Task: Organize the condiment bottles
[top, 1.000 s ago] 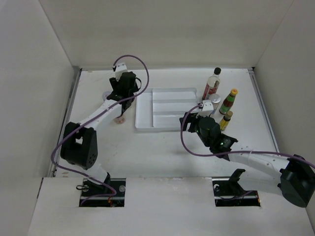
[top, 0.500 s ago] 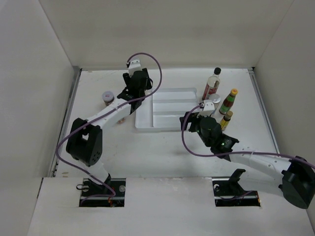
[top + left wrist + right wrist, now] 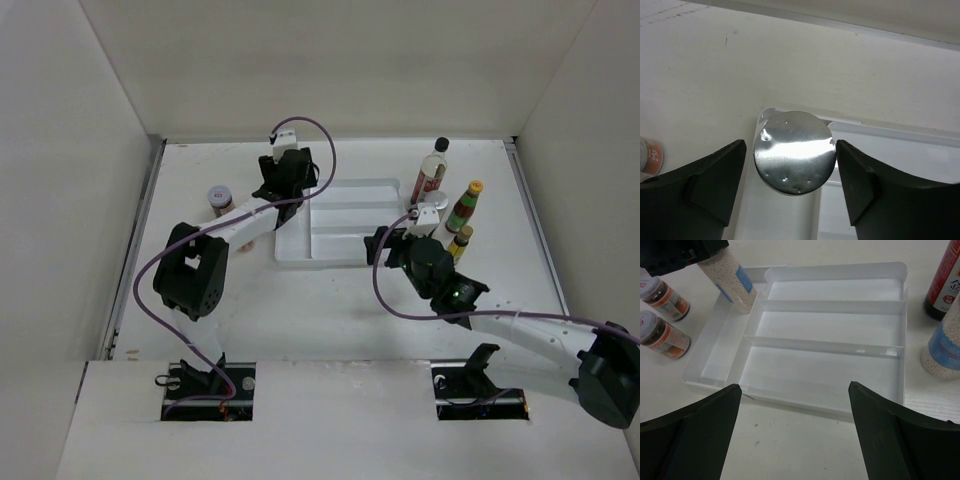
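A grey-lidded shaker (image 3: 730, 275) stands at the far end of the left compartment of the white tray (image 3: 840, 271). My left gripper (image 3: 283, 190) is right above it. In the left wrist view its silver lid (image 3: 794, 152) sits between the fingers of my left gripper (image 3: 791, 145), with a narrow gap on each side. My right gripper (image 3: 795, 385) is open and empty over the table at the tray's near edge. It also shows in the top view (image 3: 385, 245). Two red-labelled jars (image 3: 662, 292) (image 3: 662, 335) lie left of the tray.
Right of the tray (image 3: 345, 185) stand a second shaker (image 3: 433, 215), a black-capped bottle (image 3: 430, 172), a yellow-capped green-labelled bottle (image 3: 465, 205) and a small dark yellow-capped bottle (image 3: 459, 244). A jar (image 3: 220, 198) sits left of my left arm. White walls enclose the table.
My left gripper has moved right, from beside the jars to over the tray's far left corner, where the shaker now is. My right arm has barely moved.
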Motion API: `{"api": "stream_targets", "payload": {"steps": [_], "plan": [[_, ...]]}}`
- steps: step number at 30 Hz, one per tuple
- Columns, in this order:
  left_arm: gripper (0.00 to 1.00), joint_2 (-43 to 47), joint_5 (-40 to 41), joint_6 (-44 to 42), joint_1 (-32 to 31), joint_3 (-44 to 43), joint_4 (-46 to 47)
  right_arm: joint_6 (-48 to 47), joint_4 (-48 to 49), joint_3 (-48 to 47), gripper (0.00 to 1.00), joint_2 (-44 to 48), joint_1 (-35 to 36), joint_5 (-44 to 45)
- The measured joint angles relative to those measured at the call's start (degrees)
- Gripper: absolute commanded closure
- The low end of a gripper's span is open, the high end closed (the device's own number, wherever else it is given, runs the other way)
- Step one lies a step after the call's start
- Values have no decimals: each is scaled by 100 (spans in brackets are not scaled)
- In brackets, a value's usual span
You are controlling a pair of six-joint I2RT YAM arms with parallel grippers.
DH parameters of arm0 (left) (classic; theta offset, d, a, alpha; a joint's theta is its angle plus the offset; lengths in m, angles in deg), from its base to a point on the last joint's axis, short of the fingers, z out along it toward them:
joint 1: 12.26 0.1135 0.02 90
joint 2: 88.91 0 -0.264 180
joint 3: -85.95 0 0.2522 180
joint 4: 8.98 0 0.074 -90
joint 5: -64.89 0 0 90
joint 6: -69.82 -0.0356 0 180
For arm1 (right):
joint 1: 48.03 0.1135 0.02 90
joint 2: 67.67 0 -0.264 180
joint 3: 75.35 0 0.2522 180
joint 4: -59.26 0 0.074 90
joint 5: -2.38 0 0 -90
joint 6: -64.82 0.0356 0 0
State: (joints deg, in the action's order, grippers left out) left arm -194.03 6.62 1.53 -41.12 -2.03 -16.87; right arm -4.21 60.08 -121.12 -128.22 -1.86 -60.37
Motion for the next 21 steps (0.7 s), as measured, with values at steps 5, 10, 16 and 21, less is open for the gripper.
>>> {"api": "stream_targets", "payload": {"steps": [5, 10, 16, 21], "plan": [[11, 129, 66, 52, -120, 68, 197, 26, -4, 24, 1, 251, -48, -2], [6, 1056, 260, 63, -457, 754, 485, 116, -20, 17, 1, 610, -273, 81], [6, 2507, 459, 87, -1113, 1759, 1134, 308, -824, -579, 2, 378, -710, 640], [6, 3171, 417, 249, -1679, 2651, 1488, 334, -1556, -1342, 1, -4, -1145, 1152]]}}
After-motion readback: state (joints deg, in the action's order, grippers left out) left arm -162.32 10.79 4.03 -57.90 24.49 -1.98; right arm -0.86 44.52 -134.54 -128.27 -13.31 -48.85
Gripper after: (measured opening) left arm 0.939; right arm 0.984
